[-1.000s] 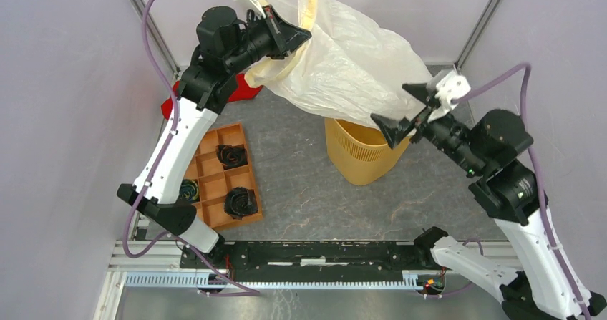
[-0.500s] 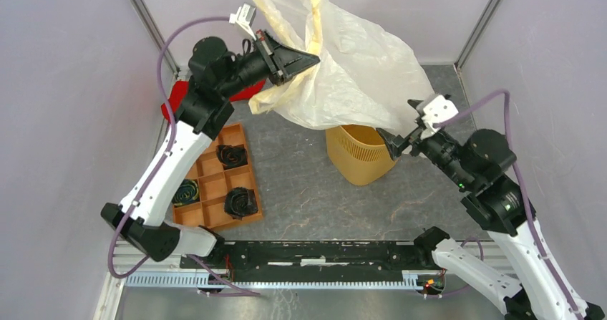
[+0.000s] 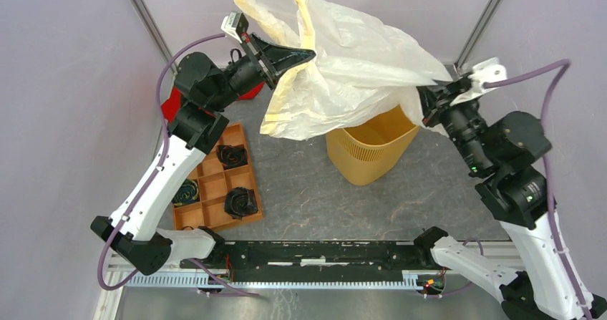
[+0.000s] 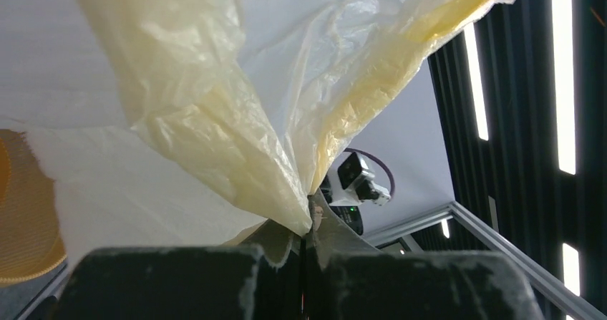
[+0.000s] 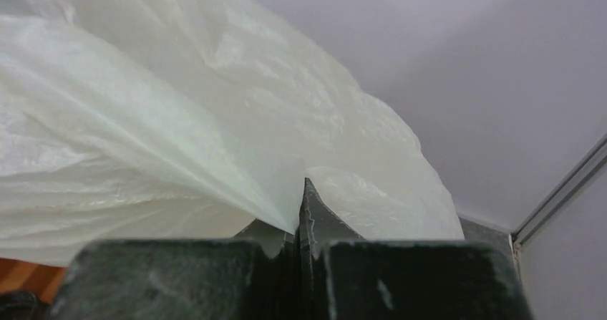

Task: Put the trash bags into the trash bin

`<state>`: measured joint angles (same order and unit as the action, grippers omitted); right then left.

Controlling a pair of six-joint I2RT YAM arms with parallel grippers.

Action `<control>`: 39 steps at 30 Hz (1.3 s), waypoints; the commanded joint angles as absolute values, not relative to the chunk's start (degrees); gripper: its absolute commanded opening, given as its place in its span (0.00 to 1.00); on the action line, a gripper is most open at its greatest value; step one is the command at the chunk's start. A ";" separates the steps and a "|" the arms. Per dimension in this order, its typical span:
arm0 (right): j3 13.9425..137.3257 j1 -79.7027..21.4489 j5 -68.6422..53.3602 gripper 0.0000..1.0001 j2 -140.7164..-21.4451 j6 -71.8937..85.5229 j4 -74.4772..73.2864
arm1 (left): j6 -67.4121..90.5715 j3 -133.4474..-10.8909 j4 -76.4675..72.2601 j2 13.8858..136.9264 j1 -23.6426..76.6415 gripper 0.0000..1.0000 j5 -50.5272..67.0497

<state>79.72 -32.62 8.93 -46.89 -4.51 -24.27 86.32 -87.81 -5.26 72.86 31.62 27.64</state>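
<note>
A large crinkly cream-white trash bag [image 3: 351, 62] hangs stretched in the air between both arms, above the orange-yellow mesh trash bin [image 3: 368, 148]. My left gripper [image 3: 309, 52] is shut on the bag's yellowish edge at the upper left; in the left wrist view the film [image 4: 215, 119] is pinched between the closed jaws [image 4: 309, 227]. My right gripper [image 3: 422, 99] is shut on the bag's right side, over the bin's far rim; the right wrist view shows white film [image 5: 179, 141] clamped at the jaw tips [image 5: 299, 220]. The bag hides part of the bin's rim.
An orange compartment tray [image 3: 218, 180] with black items lies on the grey table at the left. A red cloth [image 3: 172, 105] sits behind the left arm. Grey enclosure walls stand close on both sides, and a black rail [image 3: 322, 252] runs along the near edge.
The right gripper went from open beside the bag to shut on it and lifted toward the back right. The left arm carried its end higher, spreading the bag over the bin.
</note>
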 commanded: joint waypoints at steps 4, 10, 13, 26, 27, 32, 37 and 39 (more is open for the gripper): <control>96.57 -32.61 11.47 0.01 -51.30 4.35 -27.21 | 90.02 -87.77 -1.78 71.27 31.55 0.02 22.78; 103.62 -32.58 2.84 0.01 -50.18 9.78 -30.62 | 83.82 -92.98 -0.77 69.53 31.61 0.02 19.46; 101.39 -32.62 -0.63 0.01 -48.34 12.28 -28.15 | 80.32 -94.40 -0.27 67.68 31.64 0.02 17.10; 88.18 -32.56 6.46 0.01 -46.91 27.51 -20.86 | 77.99 -94.10 10.20 68.97 31.52 0.02 10.54; 86.92 -32.57 9.11 0.01 -46.97 27.92 -21.09 | 77.43 -94.74 10.99 69.74 31.43 0.02 9.81; 81.13 -32.58 15.90 0.01 -49.96 26.54 -19.97 | 74.53 -95.76 11.52 72.96 31.22 0.02 6.00; 74.18 -32.61 15.56 0.00 -55.42 18.11 -15.89 | 67.41 -96.79 7.57 76.87 31.08 0.02 7.57; 69.49 -32.60 13.33 0.00 -56.66 11.72 -11.81 | 63.73 -96.75 4.74 78.20 31.16 0.02 9.75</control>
<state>75.94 -32.73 13.63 -53.71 21.87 -18.20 73.91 -93.76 11.35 77.06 31.20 7.70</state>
